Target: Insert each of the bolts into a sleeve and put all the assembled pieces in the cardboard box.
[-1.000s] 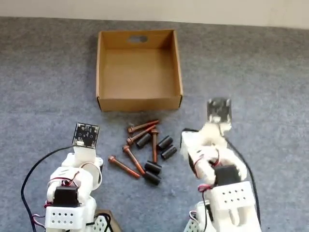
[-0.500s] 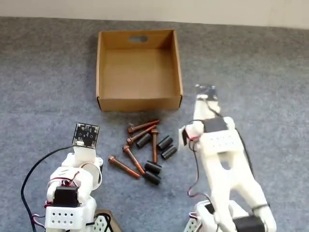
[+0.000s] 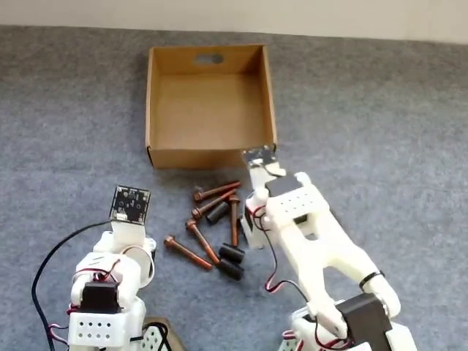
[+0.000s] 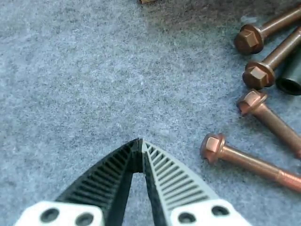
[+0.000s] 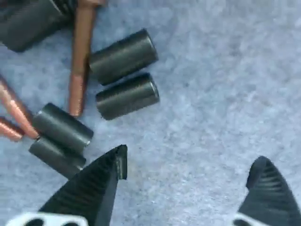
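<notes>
Grey carpet (image 3: 380, 110); right arm (image 3: 311, 223) over sleeves (image 3: 231, 254)

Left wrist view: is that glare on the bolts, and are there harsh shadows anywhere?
Left wrist view: mild highlights on the bolts, no harsh glare. Right wrist view: a pale sheen along the sleeves. High view: even light, faint shadows along the cardboard box.

No text, label, brand, number or sign can be read.
</notes>
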Robot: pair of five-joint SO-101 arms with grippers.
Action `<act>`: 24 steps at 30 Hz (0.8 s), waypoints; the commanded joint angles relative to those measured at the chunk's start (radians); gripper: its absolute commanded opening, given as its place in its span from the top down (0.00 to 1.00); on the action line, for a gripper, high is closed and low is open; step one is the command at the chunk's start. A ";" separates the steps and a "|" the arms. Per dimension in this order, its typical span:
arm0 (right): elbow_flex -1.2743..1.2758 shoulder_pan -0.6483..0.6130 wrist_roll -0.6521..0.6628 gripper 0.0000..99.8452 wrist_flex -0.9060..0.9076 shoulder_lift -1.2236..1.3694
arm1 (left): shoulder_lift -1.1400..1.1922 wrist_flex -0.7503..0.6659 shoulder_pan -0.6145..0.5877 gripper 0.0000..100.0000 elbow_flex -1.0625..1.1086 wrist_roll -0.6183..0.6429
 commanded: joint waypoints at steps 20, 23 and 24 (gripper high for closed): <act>-0.104 -0.139 0.164 0.69 -0.090 0.108 | -0.004 0.017 0.018 0.99 0.016 0.005; -0.113 -0.111 0.183 0.69 -0.104 0.200 | -0.004 0.017 0.018 0.99 0.016 0.005; -0.116 -0.104 0.183 0.69 -0.113 0.223 | -0.004 0.017 0.018 0.99 0.016 0.005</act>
